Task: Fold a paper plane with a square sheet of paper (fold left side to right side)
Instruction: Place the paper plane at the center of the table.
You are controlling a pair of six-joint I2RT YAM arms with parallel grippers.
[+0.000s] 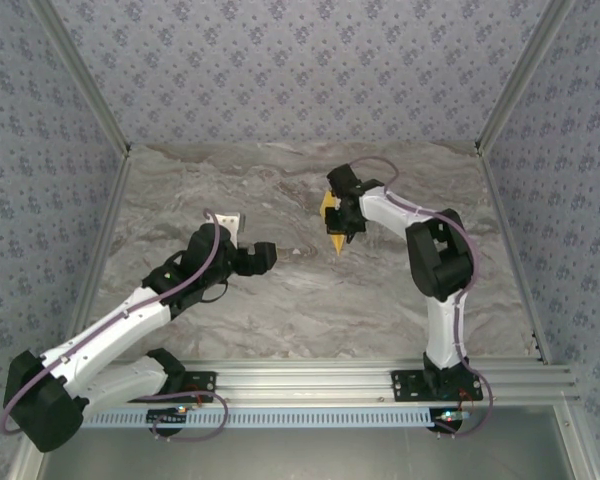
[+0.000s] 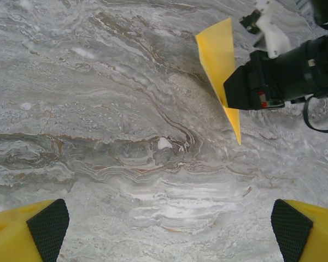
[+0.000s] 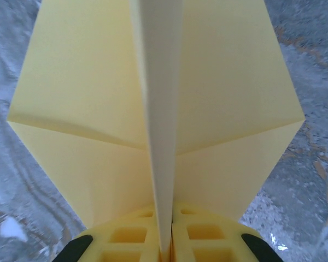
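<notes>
The square sheet of paper is folded into a yellow, pointed paper plane, held above the marble table right of centre with its tip pointing down toward the near edge. My right gripper is shut on it. In the right wrist view the plane spreads two wings, and its centre fold is pinched between the yellow fingers. My left gripper hovers to the left, apart from the plane. In the left wrist view its fingers stand wide open over bare table, with the plane and the right gripper at the upper right.
The grey marble table is enclosed by patterned walls at the back and on both sides. An aluminium rail with both arm bases runs along the near edge.
</notes>
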